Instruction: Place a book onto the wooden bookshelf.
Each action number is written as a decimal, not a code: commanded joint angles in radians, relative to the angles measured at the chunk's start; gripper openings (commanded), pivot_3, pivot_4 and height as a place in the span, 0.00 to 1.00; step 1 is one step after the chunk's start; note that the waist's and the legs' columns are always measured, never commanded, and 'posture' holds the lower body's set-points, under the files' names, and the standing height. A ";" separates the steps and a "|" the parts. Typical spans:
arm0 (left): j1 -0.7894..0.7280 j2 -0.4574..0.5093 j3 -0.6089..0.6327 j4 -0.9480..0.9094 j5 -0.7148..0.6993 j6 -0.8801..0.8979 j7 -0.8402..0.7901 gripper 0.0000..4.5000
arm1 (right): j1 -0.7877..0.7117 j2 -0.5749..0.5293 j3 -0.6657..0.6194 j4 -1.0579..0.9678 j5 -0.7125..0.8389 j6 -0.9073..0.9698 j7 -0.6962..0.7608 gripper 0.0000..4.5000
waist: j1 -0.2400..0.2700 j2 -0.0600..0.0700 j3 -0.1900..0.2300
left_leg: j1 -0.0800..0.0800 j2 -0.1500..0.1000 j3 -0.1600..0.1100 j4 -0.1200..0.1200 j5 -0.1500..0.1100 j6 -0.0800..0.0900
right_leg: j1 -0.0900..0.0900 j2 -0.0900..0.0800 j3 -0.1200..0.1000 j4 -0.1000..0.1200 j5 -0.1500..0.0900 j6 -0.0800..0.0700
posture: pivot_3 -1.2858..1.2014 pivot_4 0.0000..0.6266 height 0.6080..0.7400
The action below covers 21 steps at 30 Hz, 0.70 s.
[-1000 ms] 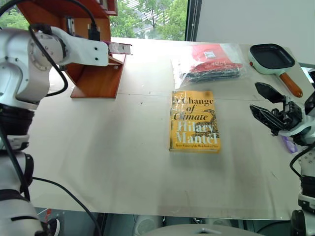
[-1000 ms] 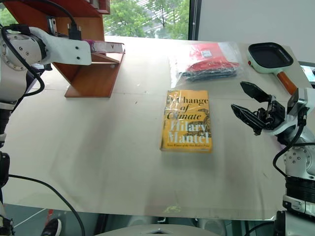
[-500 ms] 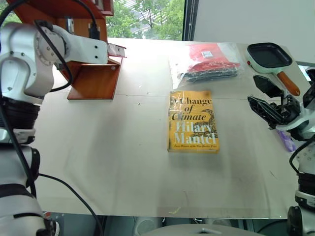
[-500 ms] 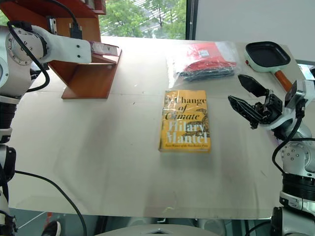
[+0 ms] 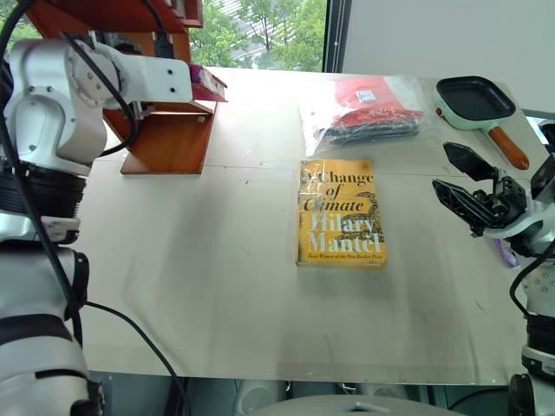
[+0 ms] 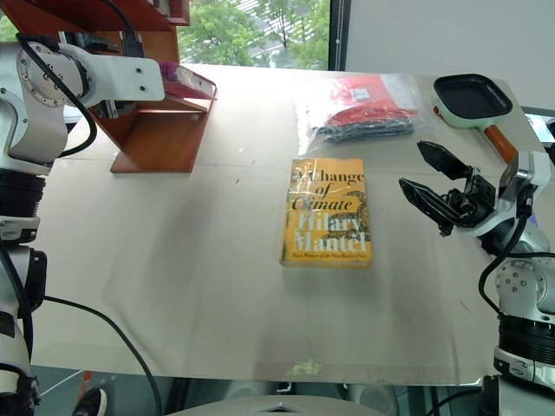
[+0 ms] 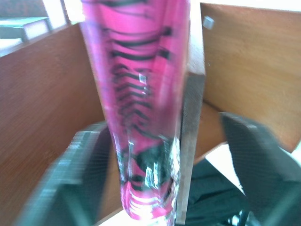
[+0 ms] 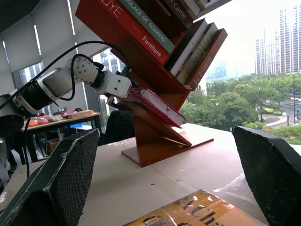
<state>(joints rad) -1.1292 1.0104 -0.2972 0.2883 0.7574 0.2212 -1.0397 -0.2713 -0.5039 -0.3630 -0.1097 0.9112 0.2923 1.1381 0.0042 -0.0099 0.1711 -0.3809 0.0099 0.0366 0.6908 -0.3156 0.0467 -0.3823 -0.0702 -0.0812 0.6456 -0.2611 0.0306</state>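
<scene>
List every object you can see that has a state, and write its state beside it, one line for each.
Pink book: lying on a slanted board of the shelf.
Wooden bookshelf: upright on the table, other books in its upper slots.
Left hand: open, fingers either side of the pink book.
Right hand: open, empty.
Yellow book: flat, closed, cover up.
Frying pan: empty.

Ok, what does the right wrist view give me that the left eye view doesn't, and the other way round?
Right wrist view: shelved books in the upper slots of the wooden bookshelf. Left eye view: the frying pan, the red bagged packet, the open right gripper and the yellow book in full. Both: the pink book lying on the low slanted board, the left gripper at it.
</scene>
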 commanded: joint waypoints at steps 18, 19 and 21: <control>0.153 -0.097 0.668 -0.649 -0.844 0.918 -0.250 0.99 | -0.056 -0.069 -0.034 0.176 -0.044 -0.072 0.153 1.00 | 0.011 -0.001 0.000 | -0.001 0.000 -0.004 0.011 -0.001 0.002 | 0.002 0.001 -0.001 0.003 0.000 0.000 | 0.52 0.24 1.00; 0.181 -0.150 0.726 -0.711 -0.917 1.010 -0.257 0.99 | -0.054 -0.069 -0.035 0.184 -0.049 -0.078 0.161 1.00 | 0.010 0.001 -0.001 | -0.001 0.000 -0.004 0.011 -0.001 0.002 | 0.002 0.000 0.000 0.002 0.000 0.000 | 0.52 0.24 1.00; 0.247 -0.269 0.823 -0.821 -1.021 1.092 -0.231 0.99 | -0.046 -0.067 -0.033 0.201 -0.060 -0.091 0.176 1.00 | 0.010 0.001 -0.001 | 0.000 0.000 -0.004 0.012 -0.001 0.002 | 0.005 -0.001 0.000 0.001 0.000 0.000 | 0.52 0.24 1.00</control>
<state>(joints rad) -0.9031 0.7729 0.4504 -0.4437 -0.1686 1.2314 -1.2807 -0.3202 -0.5585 -0.3763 0.0919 0.8566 0.2242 1.2926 0.0138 -0.0086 0.1698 -0.3818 0.0101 0.0322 0.7029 -0.3166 0.0485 -0.3774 -0.0713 -0.0821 0.6456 -0.2612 0.0308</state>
